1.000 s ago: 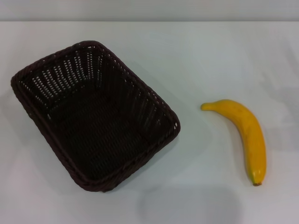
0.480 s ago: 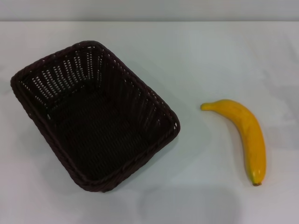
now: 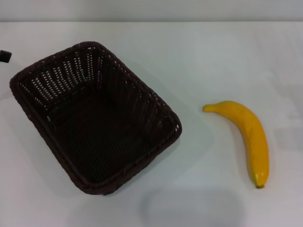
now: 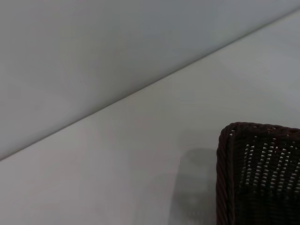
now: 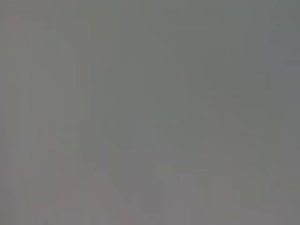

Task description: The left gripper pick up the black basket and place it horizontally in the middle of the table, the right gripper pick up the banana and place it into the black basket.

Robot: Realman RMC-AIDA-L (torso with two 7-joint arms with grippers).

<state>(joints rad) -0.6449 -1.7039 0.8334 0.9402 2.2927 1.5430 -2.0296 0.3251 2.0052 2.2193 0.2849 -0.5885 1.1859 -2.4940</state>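
Observation:
The black basket (image 3: 97, 118) sits empty on the left half of the white table (image 3: 208, 56), turned at a slant, long side running from far left to near right. A corner of it shows in the left wrist view (image 4: 260, 176). The banana (image 3: 246, 135) lies on the table to the basket's right, apart from it, brown tip toward me. A small black tip of the left gripper (image 3: 4, 56) shows at the left edge, just beyond the basket's far-left corner. The right gripper is out of view.
The table's far edge meets a pale wall (image 3: 151, 9) at the back. Bare tabletop lies between basket and banana and behind both. The right wrist view shows only plain grey.
A black tip of the left gripper has come into the head view at the left edge. The basket has not moved. The banana has not moved.

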